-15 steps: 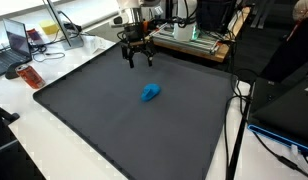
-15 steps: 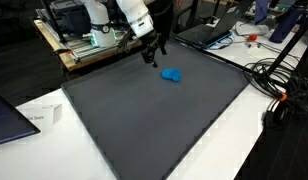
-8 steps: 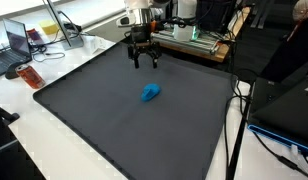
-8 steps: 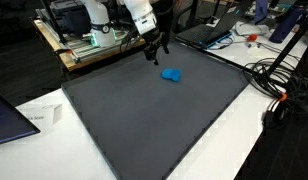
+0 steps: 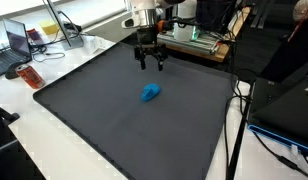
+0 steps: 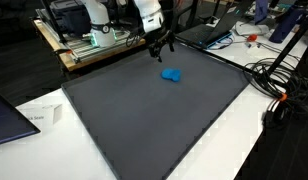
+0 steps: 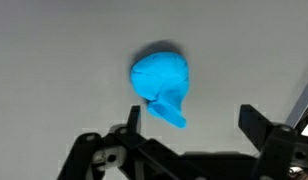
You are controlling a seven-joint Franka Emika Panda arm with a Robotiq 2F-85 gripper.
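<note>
Blue object (image 5: 150, 93), open gripper (image 5: 149, 66) above

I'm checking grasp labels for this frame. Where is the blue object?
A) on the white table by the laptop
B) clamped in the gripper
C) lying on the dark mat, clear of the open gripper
C: the blue object lies on the dark mat, and the gripper hangs open, apart from it.
</note>
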